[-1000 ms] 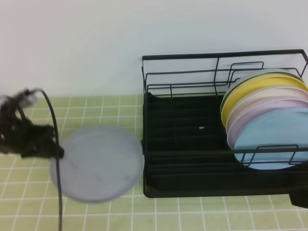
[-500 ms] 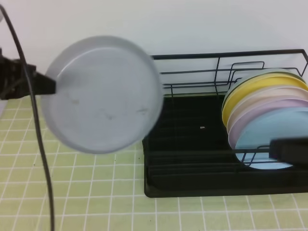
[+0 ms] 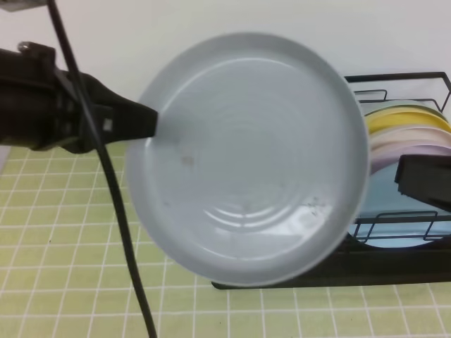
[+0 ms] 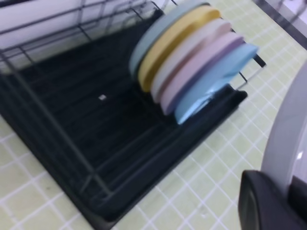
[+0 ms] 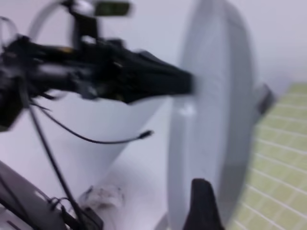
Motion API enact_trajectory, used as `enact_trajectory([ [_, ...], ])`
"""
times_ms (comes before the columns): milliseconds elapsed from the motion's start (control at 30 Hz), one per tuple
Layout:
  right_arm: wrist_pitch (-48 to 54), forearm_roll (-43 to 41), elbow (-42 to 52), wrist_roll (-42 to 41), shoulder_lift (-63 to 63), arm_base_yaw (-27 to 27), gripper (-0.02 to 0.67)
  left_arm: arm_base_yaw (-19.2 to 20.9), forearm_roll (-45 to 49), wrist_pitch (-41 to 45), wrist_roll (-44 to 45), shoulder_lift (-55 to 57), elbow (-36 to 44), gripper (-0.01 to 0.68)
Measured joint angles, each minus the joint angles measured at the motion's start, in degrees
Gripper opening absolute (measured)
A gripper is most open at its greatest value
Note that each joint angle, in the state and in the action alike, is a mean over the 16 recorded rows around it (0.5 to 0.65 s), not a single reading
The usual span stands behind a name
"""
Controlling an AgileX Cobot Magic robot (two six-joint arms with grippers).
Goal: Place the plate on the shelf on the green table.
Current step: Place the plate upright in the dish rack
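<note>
The pale grey plate (image 3: 246,158) hangs in the air, tilted up toward the exterior high camera and covering most of the shelf. My left gripper (image 3: 151,121) is shut on its left rim. From the left wrist, the plate's rim (image 4: 288,139) rises beside one finger (image 4: 264,203). The black wire shelf (image 3: 402,77) stands on the green table (image 3: 63,225) behind and right of the plate. My right gripper (image 3: 403,179) is at the plate's right edge. In the right wrist view its jaws are together, in front of the edge-on plate (image 5: 211,115).
Several plates stand upright in the right end of the shelf (image 4: 72,124): a yellow plate (image 4: 168,48), a lilac-pink plate (image 4: 196,67) and a light blue plate (image 4: 216,76) among them. The left arm's black cable (image 3: 120,218) hangs down over the tiles.
My left gripper has lifted the plate off the tiles, up and to the right, tilting it upright in front of the shelf. My right gripper has come in from the right.
</note>
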Motion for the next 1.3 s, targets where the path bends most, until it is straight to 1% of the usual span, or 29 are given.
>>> enact_trajectory([
  [67,0.6,1.0,0.0,-0.9,0.0,0.0,0.449,-2.0,0.0,-0.8,-0.7,-0.3,0.0,0.006],
  [133,1.2,1.9,0.0,-1.7,0.0,0.0,0.463,-3.9,0.1,-1.7,-1.3,-0.5,0.0,0.006],
  [267,1.8,2.9,0.0,-2.7,0.0,0.0,0.46,-7.8,0.2,-3.6,-2.2,-0.5,0.0,0.006],
  [367,2.0,3.0,0.0,-3.4,0.0,0.0,0.419,-10.6,0.2,-5.0,-2.3,-0.5,0.0,0.007],
  [500,1.8,2.8,0.0,-4.8,0.0,0.0,0.338,-13.9,-0.3,-6.4,-1.5,-0.4,0.0,0.014],
  [600,1.6,2.5,0.0,-6.1,0.0,-0.1,0.275,-15.9,-0.9,-6.7,-0.7,-0.2,0.0,0.034],
  [667,1.6,2.2,0.1,-7.1,0.0,-0.1,0.232,-16.9,-1.5,-6.7,-0.1,-0.1,0.0,0.059],
  [767,1.6,1.6,0.1,-8.4,0.0,-0.1,0.172,-18.1,-2.4,-6.4,0.6,0.1,0.0,0.114],
  [867,1.5,0.9,0.1,-10.0,0.0,-0.1,0.138,-18.8,-3.2,-6.1,1.3,0.3,0.0,0.178],
  [1100,0.0,-1.9,0.1,-13.5,0.0,-0.1,0.125,-19.3,-4.3,-5.5,1.1,0.6,0.0,0.317],
  [1200,-2.7,-3.9,0.1,-15.4,0.0,-0.1,0.124,-19.3,-4.2,-5.4,1.0,0.6,0.0,0.351],
  [1300,-6.6,-5.7,0.1,-18.5,0.0,-0.1,0.124,-19.2,-4.1,-4.8,1.0,0.6,0.0,0.362],
])
